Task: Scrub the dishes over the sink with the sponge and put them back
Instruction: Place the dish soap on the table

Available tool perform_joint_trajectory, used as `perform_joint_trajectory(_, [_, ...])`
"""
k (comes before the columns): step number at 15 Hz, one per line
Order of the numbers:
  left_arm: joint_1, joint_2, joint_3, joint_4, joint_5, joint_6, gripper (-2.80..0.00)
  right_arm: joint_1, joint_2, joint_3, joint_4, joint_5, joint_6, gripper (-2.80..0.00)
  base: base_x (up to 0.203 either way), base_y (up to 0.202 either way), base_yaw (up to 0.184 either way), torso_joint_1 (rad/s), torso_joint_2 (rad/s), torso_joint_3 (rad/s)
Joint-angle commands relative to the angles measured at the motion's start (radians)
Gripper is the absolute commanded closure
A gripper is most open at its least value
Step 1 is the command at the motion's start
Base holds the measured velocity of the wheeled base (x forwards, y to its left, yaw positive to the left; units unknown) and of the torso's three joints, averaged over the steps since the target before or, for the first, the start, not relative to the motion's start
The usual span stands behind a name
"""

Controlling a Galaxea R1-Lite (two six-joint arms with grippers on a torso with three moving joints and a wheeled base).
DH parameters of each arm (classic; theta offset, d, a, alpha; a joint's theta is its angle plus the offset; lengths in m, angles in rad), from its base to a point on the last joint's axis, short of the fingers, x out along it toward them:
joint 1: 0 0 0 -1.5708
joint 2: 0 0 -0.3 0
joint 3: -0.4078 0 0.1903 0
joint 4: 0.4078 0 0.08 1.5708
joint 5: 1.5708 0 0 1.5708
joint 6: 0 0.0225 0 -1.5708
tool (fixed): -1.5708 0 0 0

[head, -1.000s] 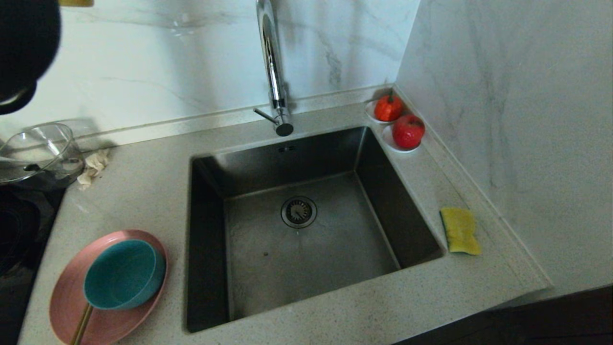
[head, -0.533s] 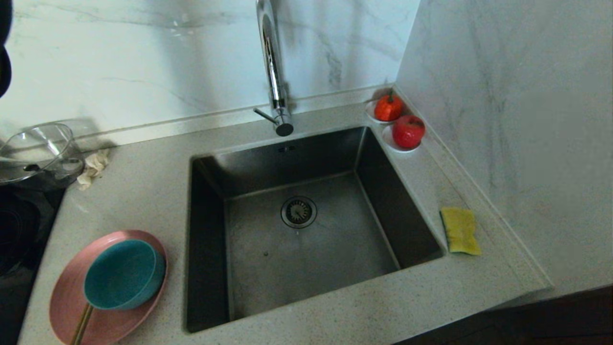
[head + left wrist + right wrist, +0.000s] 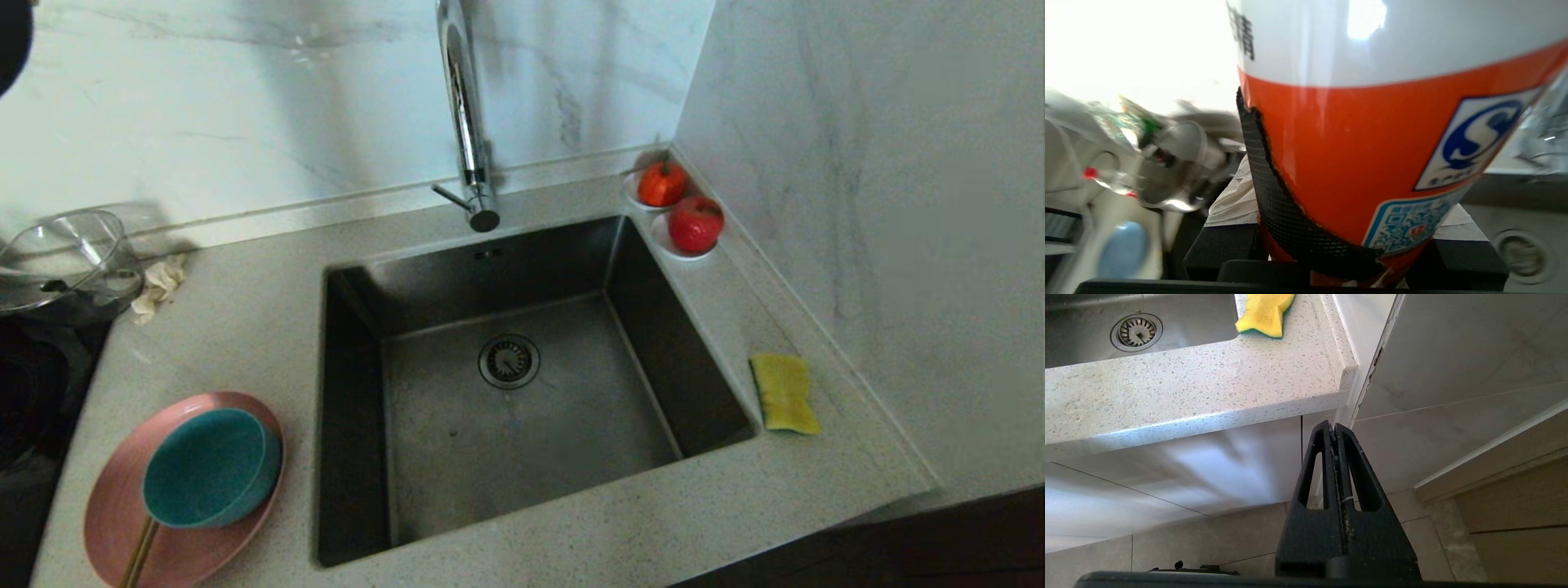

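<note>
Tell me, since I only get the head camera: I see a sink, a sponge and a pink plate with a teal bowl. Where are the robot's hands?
Observer: The left gripper is clamped on an orange and white bottle.
Operator: And the other one?
Observer: The right gripper is shut and empty, hanging below the edge of the counter.
Operator: Is there anything about the sponge that I miss?
Observer: The sponge has a green layer underneath, facing the counter.

The sink (image 3: 522, 425) is brushed dark steel, its tap (image 3: 464, 114) shiny chrome. The counter (image 3: 245, 327) looks like speckled stone. The plate (image 3: 106, 506) and bowl (image 3: 208, 469) look matt; the sponge (image 3: 784, 392) is foam.
</note>
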Motion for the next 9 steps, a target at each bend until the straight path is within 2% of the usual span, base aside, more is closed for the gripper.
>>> perform_joint_trajectory(1, [0.004,-0.024,0.002,-0.008,0.009,0.046,0.00,0.000,0.000,0.000,0.000,0.000,0.001,0.00,0.000,0.000,0.000,0.000,0.00,0.000])
perform_joint_trajectory(3, [0.005,-0.039,-0.008,-0.008,0.009,0.112,0.00,0.000,0.000,0.000,0.000,0.000,0.001,0.00,0.000,0.000,0.000,0.000,0.00,0.000])
perform_joint_trajectory(4, [0.004,-0.047,-0.011,0.018,0.009,0.121,0.00,0.000,0.000,0.000,0.000,0.000,0.001,0.00,0.000,0.000,0.000,0.000,0.00,0.000])
perform_joint_trajectory(6, [0.004,-0.059,-0.011,0.082,0.009,0.122,0.00,0.000,0.000,0.000,0.000,0.000,0.001,0.00,0.000,0.000,0.000,0.000,0.00,0.000])
perform_joint_trajectory(9, [0.010,-0.054,-0.011,0.077,0.009,0.119,0.00,0.000,0.000,0.000,0.000,0.000,0.001,0.00,0.000,0.000,0.000,0.000,0.00,0.000])
